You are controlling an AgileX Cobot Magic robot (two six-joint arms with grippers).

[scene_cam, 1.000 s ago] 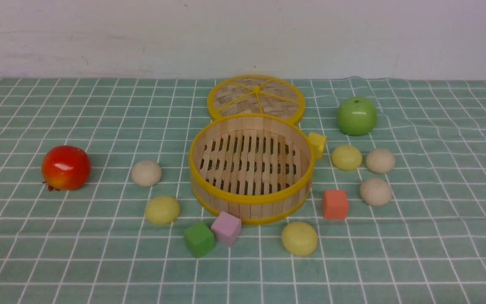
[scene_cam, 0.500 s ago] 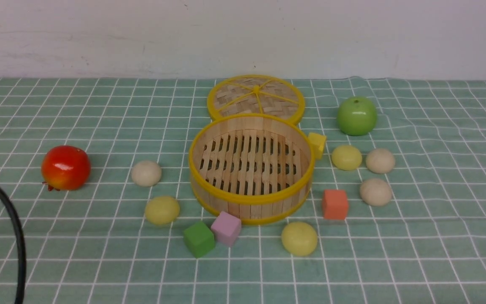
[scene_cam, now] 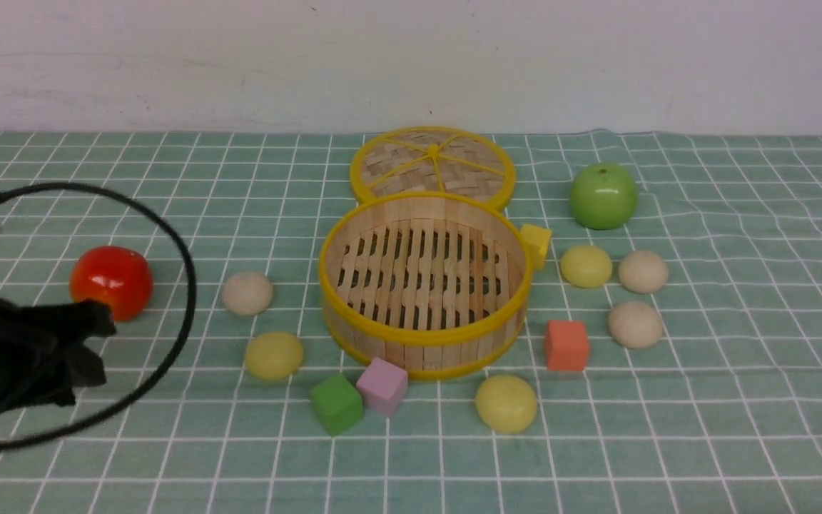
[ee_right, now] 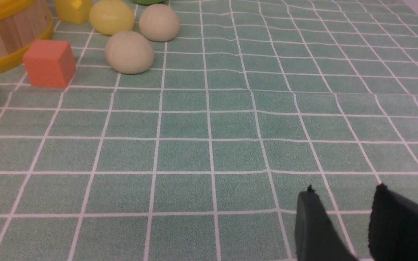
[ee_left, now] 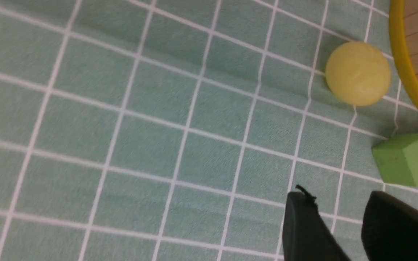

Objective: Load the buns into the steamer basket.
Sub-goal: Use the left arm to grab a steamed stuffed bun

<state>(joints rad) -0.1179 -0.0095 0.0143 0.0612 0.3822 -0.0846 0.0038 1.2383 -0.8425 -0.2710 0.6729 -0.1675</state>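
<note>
Front view: all six buns [scene_cam: 506, 403] sit on the cloth [scene_cam: 739, 428] outside the steamer basket [scene_cam: 422, 341], with a yellow bun [scene_cam: 274, 355] and beige bun [scene_cam: 247, 293] left of it, one in front, three right. The wrist views show the pincers: left gripper [ee_left: 337, 195] and right gripper [ee_right: 345, 191] both parted, gripping nothing. Versus a second ago, the left arm [scene_cam: 18, 350] has come in far left of the basket; buns unmoved.

no readable text, labels, numbers or signs anywhere
</note>
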